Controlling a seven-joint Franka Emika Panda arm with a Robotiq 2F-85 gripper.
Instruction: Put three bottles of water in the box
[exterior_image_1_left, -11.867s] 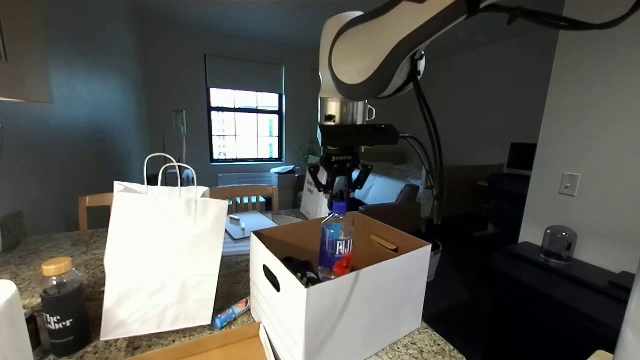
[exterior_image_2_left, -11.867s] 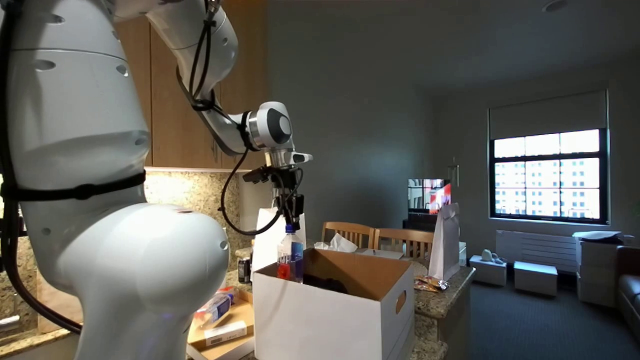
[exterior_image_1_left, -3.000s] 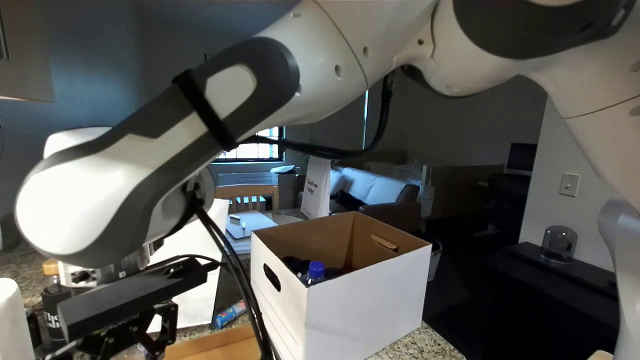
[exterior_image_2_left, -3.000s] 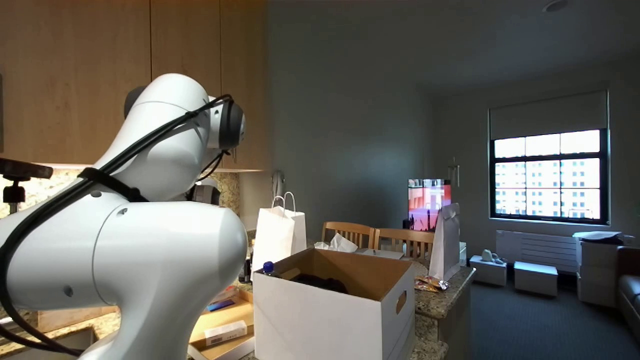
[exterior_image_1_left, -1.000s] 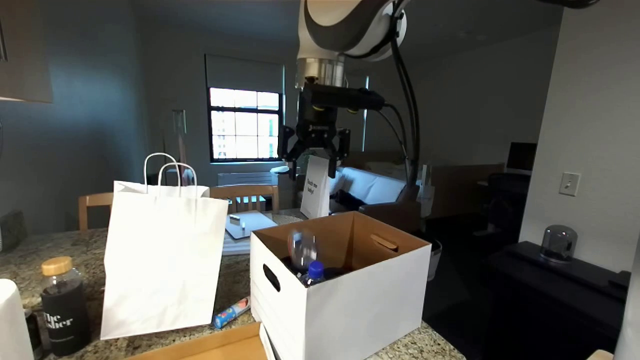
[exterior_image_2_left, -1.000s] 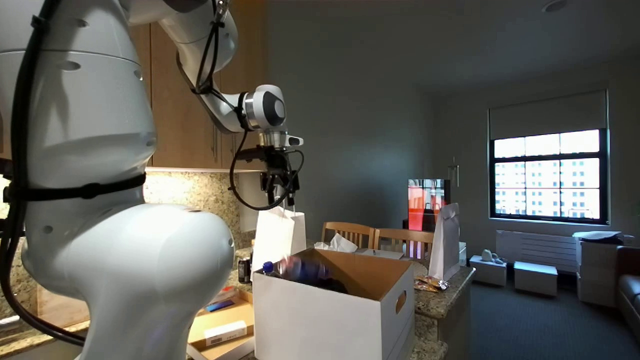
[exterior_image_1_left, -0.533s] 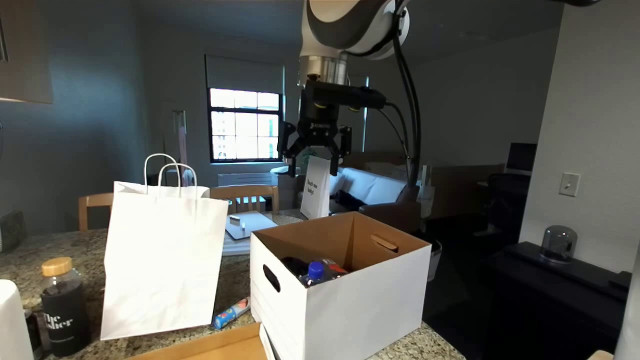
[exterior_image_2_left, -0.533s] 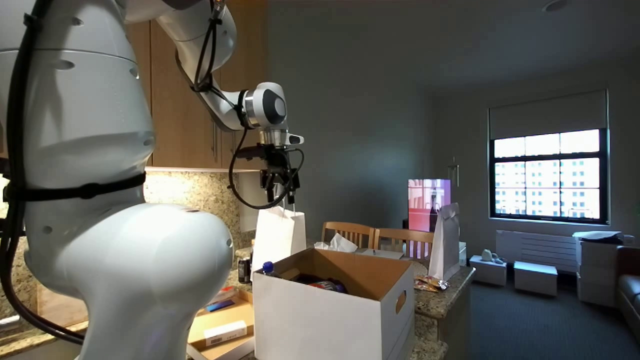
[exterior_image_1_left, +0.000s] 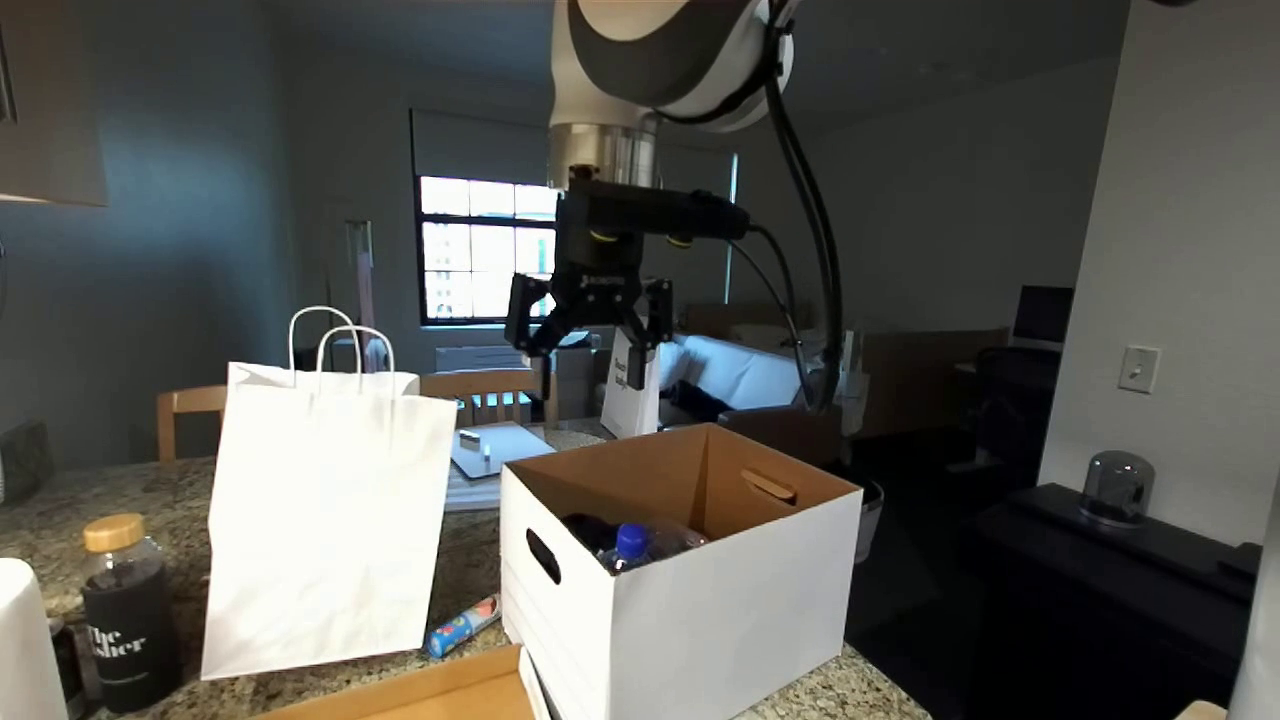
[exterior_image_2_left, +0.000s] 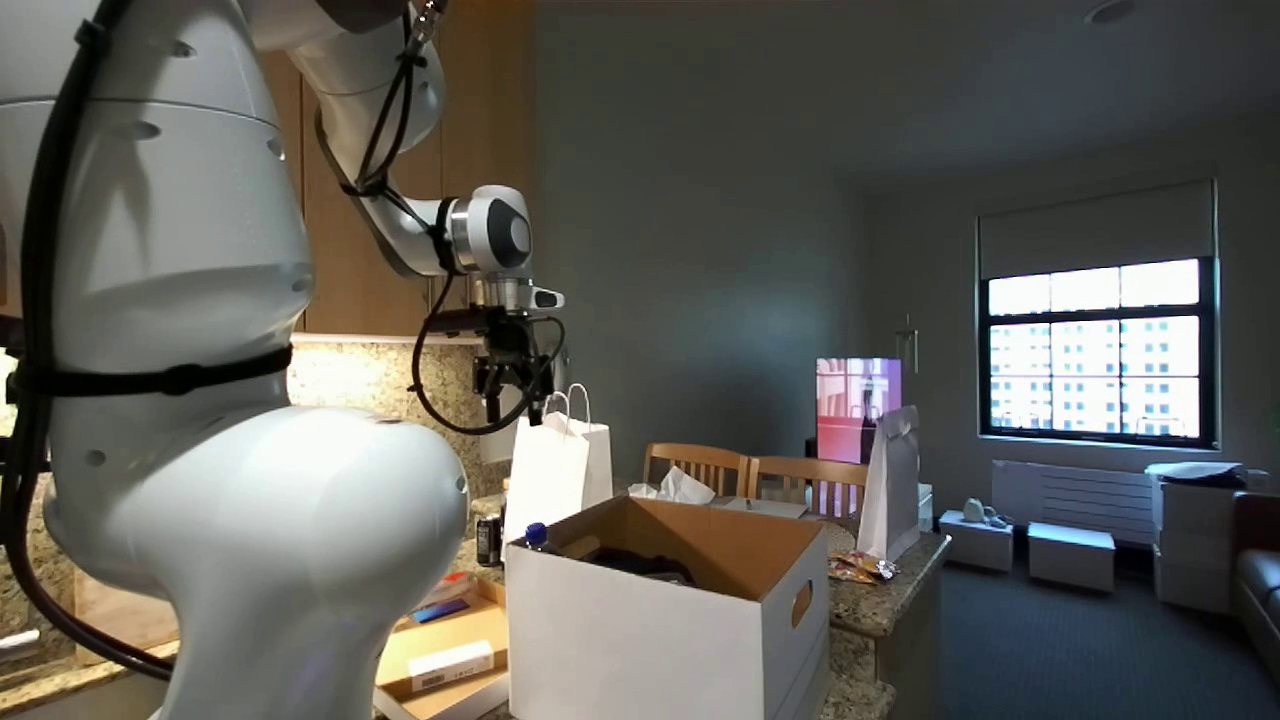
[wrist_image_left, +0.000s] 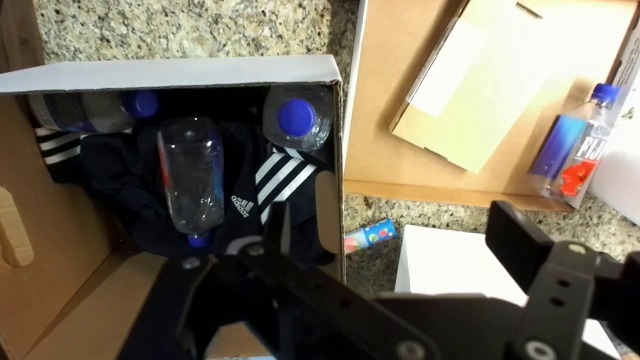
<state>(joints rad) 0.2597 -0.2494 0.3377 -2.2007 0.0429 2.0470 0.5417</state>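
- Gripper above one edge of the box, jaws spread wide, gripping nothing.
- Middle bottle: lying on dark clothing, cap toward the wrist view's bottom.
- Side bottle: lying crosswise to it; corner bottle: upright.
- Granite counter, dim room wall, bright window.
- All three bottles: inside the box, below the jaws.
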